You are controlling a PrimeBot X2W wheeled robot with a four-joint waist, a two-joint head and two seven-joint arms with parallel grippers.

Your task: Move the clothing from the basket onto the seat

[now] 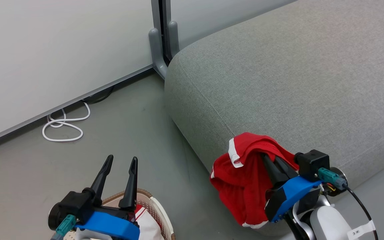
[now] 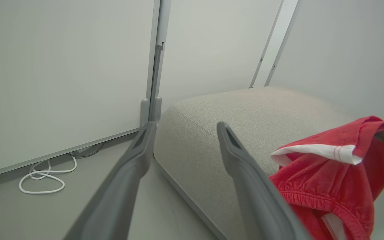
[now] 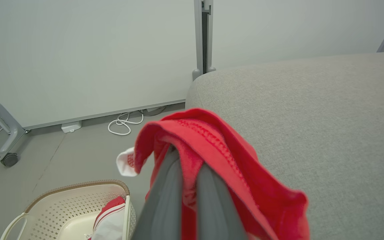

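Because your left gripper (image 1: 122, 158) hangs just above the basket (image 1: 160, 206), a careless swing of that arm could, in my judgement, clip the brown rim and shift it. A second garment (image 3: 110, 213) lies inside, so the job is roughly half done.

The larger risk sits further right. The red garment (image 1: 242, 176) dangles in front of the sofa's rounded front edge, not above its top. If you release here, expect it to drop to the floor. It is draped over the fingertips with most of the cloth hanging loose to one side, so it may also snag on a finger when the jaws part, or slip during a quick lift.

Pose, left arm: held low, fingers spread apart and holding nothing, pointing up and away toward the wall panel.

Pose, right arm: the right gripper (image 1: 273, 166) is raised beside the sofa (image 1: 295, 83), fingers angled up and pressed close together with red cloth pinched between them. The tips are hidden under the fabric.
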